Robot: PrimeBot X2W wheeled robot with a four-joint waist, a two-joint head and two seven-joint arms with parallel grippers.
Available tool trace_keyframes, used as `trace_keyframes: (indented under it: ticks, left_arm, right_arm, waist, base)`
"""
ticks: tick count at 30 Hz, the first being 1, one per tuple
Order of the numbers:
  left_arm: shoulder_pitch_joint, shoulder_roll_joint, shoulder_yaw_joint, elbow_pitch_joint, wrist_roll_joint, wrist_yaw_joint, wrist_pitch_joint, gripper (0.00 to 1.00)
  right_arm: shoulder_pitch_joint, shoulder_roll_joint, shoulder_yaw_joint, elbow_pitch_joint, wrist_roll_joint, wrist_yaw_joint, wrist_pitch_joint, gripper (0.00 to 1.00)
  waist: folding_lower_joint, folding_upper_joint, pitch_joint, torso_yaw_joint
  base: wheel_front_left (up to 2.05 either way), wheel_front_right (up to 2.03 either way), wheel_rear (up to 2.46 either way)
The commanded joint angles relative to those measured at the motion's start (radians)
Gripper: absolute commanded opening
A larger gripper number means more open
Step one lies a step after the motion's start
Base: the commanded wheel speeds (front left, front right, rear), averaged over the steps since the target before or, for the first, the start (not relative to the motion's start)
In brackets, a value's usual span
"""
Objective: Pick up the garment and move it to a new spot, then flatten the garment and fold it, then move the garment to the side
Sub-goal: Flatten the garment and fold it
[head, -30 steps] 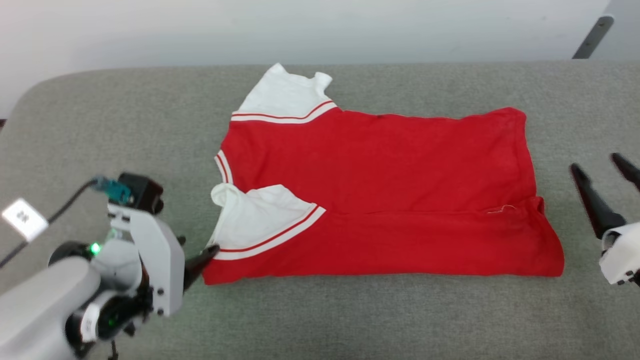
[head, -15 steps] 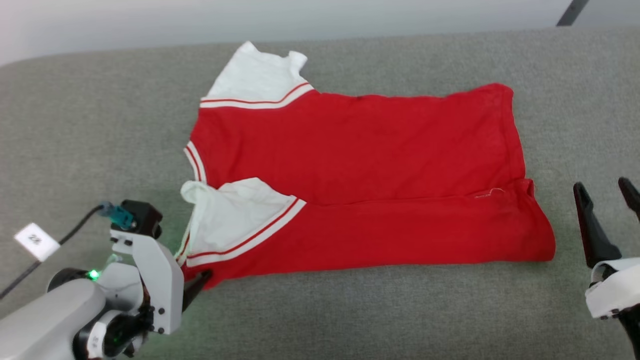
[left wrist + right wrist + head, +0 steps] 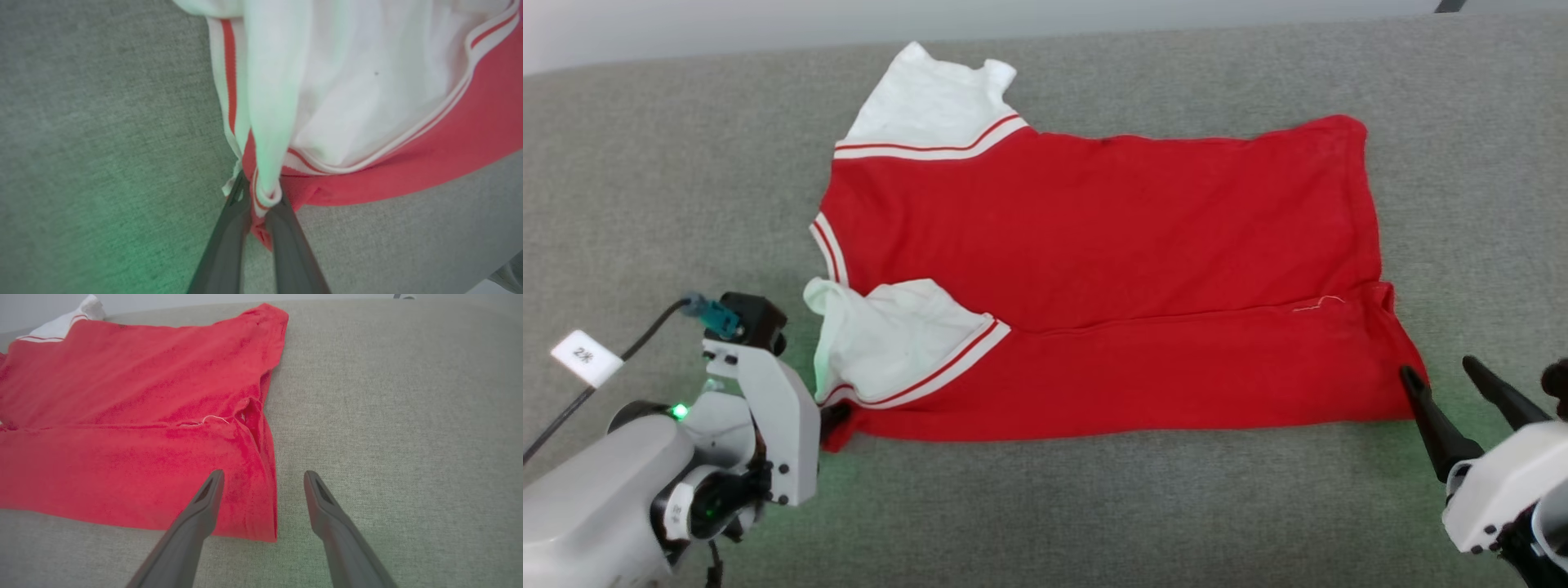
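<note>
Left gripper (image 3: 259, 192) pinching near-left corner of red cloth jersey with white striped sleeves (image 3: 1111, 245); right gripper (image 3: 263, 473) gaping wide, straddling near-right hem corner, likely readying matched grip for folding.

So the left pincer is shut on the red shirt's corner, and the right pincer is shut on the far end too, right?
Not the right pincer: the right wrist view shows it open, straddling the red shirt's hem edge without gripping. The left pincer is shut on the shirt's corner, as you said.
</note>
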Motion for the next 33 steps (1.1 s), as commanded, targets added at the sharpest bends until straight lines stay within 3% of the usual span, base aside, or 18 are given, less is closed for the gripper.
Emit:
trace_keyframes:
  ticks: [1,12,14,25,33]
  left_arm:
    - [0.015,-0.066,-0.029,0.023,0.005,-0.008,-0.003,0.0]
    - [0.0,-0.12,-0.043,0.064,0.015,-0.045,0.0,0.0]
    - [-0.002,-0.123,-0.045,0.069,0.016,-0.048,0.003,0.0]
    - [0.004,-0.091,-0.037,0.064,0.0,-0.061,0.016,0.0]
    - [0.012,0.005,-0.021,-0.047,-0.011,-0.003,0.045,0.0]
  right_arm:
    - [-0.023,-0.011,0.009,0.02,0.016,-0.001,0.036,1.0]
    - [-0.141,-0.045,0.079,0.277,0.047,-0.001,0.232,1.0]
    - [-0.158,-0.052,0.105,0.315,0.058,0.0,0.259,0.0]
    - [-0.184,-0.124,0.137,0.318,0.116,0.0,0.319,0.0]
    - [-0.143,-0.192,0.108,0.21,0.152,-0.001,0.385,0.0]
  waist:
    - [0.0001,0.0,0.003,0.008]
    - [0.0001,0.0,0.008,0.055]
    - [0.0001,0.0,0.009,0.063]
    - [0.0001,0.0,-0.021,0.079]
    - [0.0001,0.0,-0.068,0.081]
  base:
    - [0.0,0.0,0.0]
    - [0.0,0.0,0.0]
    - [0.0,0.0,0.0]
    - [0.0,0.0,0.0]
    - [0.0,0.0,0.0]
